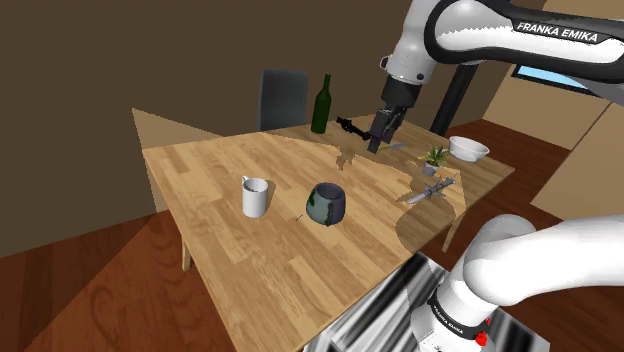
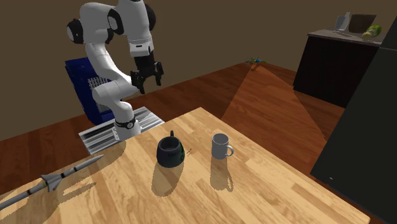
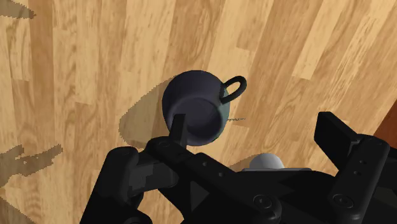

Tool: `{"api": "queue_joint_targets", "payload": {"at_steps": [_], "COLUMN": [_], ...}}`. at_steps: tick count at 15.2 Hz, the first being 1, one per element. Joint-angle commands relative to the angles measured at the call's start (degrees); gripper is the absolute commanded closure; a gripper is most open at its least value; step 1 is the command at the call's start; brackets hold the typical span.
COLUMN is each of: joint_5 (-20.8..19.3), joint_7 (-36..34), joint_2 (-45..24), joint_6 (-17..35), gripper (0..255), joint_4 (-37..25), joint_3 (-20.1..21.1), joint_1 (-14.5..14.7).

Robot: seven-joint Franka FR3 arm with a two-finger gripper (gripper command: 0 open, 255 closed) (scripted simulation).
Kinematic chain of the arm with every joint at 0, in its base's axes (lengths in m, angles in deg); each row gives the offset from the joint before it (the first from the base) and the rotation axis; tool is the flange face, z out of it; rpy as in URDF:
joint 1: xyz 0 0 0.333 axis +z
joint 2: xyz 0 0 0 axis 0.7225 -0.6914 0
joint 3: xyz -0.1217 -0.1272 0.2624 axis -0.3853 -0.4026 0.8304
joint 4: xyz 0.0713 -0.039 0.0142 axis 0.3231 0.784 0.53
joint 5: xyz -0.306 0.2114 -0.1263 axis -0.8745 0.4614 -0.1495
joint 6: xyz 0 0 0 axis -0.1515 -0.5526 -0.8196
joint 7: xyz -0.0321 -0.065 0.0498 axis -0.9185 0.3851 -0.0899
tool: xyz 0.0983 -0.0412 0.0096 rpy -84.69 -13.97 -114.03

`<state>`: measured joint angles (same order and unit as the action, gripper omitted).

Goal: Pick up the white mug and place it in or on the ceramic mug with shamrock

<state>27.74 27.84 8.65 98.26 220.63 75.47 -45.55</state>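
The white mug (image 1: 255,197) stands upright on the wooden table (image 1: 230,260), its handle toward the far side. Next to it, on the shoulder view's right, is the dark mug with a green mark (image 1: 326,204). From the second exterior view the dark mug (image 2: 170,151) is left of the pale mug (image 2: 221,146). My gripper (image 1: 380,135) hangs open well above the table, beyond both mugs and touching neither. Looking down along the gripper (image 3: 257,133), the dark mug (image 3: 196,111) lies by one fingertip (image 3: 178,130). The white mug's rim (image 3: 266,161) peeks over the hand.
A green bottle (image 1: 321,105), a white bowl (image 1: 468,149), a small plant (image 1: 436,157) and a grey rocket model (image 1: 430,190) stand on the table's far and right side. A dark chair (image 1: 283,98) is behind it. The rocket model (image 2: 60,178) lies near the table edge.
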Motion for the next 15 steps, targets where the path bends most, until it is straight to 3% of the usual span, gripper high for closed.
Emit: {"api": "queue_joint_targets", "payload": {"at_steps": [1, 8, 15], "joint_5": [0.0, 1.92, 1.18], "joint_7": [0.0, -6.2, -12.91], "joint_2": [0.0, -10.81, -24.13], "joint_6": [0.0, 10.56, 19.61], "gripper": [0, 0, 0], "joint_4": [0.0, -0.57, -5.01], "joint_3": [0.0, 5.67, 10.86], "joint_1": [0.0, 0.66, 0.82]}}
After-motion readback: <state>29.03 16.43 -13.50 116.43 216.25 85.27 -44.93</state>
